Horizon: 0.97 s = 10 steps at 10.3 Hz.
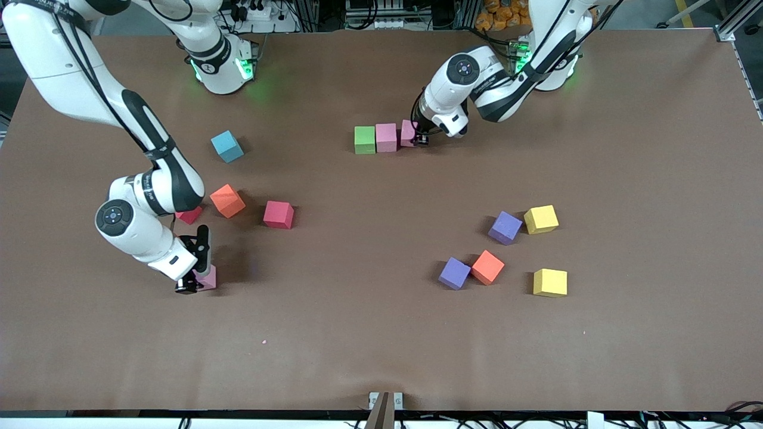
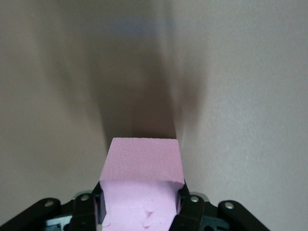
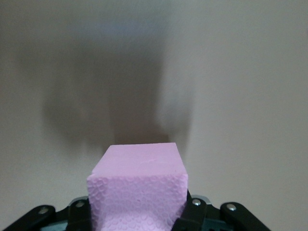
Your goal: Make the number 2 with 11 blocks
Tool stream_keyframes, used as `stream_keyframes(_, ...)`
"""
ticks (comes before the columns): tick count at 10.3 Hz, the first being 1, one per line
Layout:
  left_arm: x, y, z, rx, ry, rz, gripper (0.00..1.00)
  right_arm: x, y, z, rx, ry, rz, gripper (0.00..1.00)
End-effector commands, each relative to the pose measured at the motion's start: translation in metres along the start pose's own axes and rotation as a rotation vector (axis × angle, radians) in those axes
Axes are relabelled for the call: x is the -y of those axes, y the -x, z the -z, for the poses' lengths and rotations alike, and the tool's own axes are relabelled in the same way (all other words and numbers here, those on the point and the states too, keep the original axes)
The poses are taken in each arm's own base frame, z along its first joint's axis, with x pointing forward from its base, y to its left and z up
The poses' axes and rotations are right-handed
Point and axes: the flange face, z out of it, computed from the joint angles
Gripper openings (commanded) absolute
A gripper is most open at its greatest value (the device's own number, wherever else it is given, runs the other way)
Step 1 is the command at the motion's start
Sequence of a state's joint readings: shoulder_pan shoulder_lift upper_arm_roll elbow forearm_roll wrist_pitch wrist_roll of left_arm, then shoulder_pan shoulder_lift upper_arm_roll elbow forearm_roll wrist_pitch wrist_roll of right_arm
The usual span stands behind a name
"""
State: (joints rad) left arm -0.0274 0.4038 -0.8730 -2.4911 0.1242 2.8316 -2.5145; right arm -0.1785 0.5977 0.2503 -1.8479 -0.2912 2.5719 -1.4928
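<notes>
A row stands toward the bases: a green block, a pink block and a second pink block. My left gripper is shut on that second pink block, low at the table, at the row's end; its fingers press the block's sides. My right gripper is shut on a third pink block, at the right arm's end of the table, nearer the camera. That block fills the right wrist view between the fingers.
Near the right arm lie a light-blue cube, an orange block, a red block and a red block half hidden by the arm. Toward the left arm's end lie two purple, an orange and two yellow blocks.
</notes>
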Motion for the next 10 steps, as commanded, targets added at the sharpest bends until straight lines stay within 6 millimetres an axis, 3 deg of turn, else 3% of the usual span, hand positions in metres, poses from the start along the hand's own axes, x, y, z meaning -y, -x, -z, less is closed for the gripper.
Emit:
stream_keyframes(1,-0.001,0.001,-0.003,0.010,0.019,-0.002,0.32,-0.001,-0.023,0.059,0.053,-0.050,-0.049,0.38)
stream_keyframes(2,-0.003,0.003,-0.001,0.027,0.031,0.016,0.32,0.004,-0.040,0.076,0.070,-0.070,-0.081,0.38)
stream_keyframes(5,-0.001,0.008,0.000,0.043,0.040,0.043,0.32,0.024,-0.049,0.095,0.081,-0.080,-0.166,0.39)
stream_keyframes(7,0.002,0.010,-0.001,0.046,0.039,0.036,0.32,0.036,-0.054,0.102,0.065,-0.095,-0.187,0.39)
stream_keyframes(10,0.001,0.009,-0.001,0.046,0.039,0.041,0.32,0.044,-0.053,0.098,0.069,-0.126,-0.175,0.40)
